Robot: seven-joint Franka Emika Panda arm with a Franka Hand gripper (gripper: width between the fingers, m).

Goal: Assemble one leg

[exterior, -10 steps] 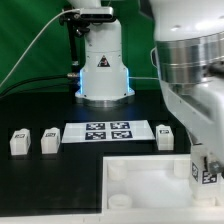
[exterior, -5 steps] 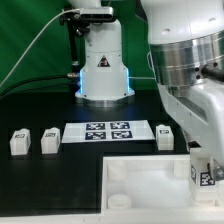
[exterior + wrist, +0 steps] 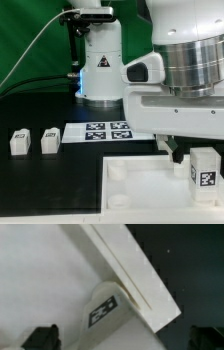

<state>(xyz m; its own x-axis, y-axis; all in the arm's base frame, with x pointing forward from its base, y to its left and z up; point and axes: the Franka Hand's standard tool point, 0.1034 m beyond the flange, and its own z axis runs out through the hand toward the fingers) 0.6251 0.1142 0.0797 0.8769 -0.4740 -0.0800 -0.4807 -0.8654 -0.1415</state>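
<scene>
A white leg with a square tag stands at the right side of the large white panel. In the wrist view this leg lies against the panel's rim, between my two dark fingertips, with gaps on both sides. My gripper is open and holds nothing. In the exterior view the gripper hangs just left of that leg, mostly hidden under the wrist. Two more legs lie at the exterior view's left.
The marker board lies between the left legs and my arm, its right end covered by the wrist. The robot base stands behind it. The table is black, with a green backdrop at the left.
The wrist has turned and swung toward the exterior view's left, now covering the leg that lay by the marker board's right end. The tagged leg at the panel's right shows more fully.
</scene>
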